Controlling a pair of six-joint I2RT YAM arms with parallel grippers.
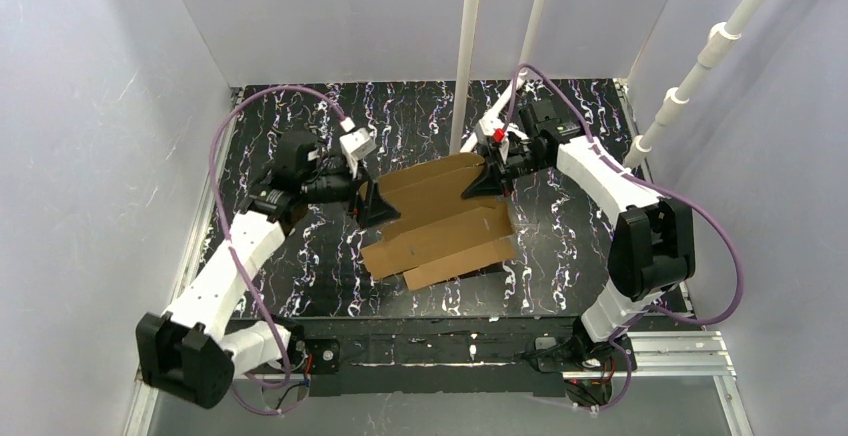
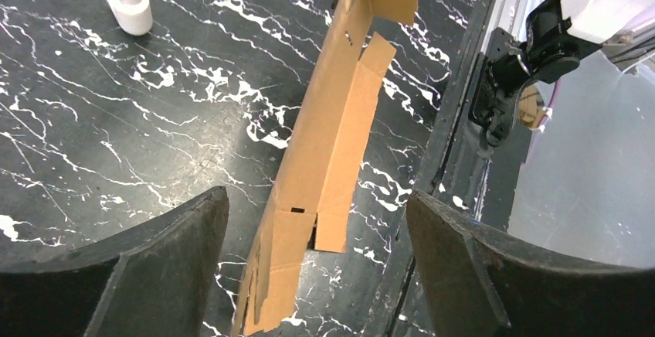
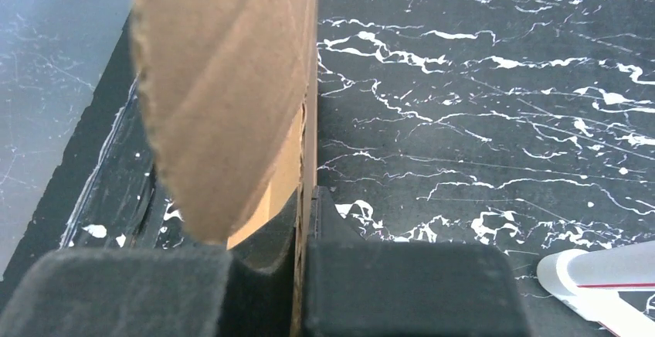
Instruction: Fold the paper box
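White pole [image 1: 467, 56] stands just behind paper box [image 1: 440, 221].

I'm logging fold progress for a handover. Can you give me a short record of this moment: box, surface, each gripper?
box: paper box, brown cardboard, creased sheet, not yet box-shaped
surface: black marbled table
left gripper: jaws open, either side of the sheet's left edge
right gripper: jaws shut on the sheet's far right edge
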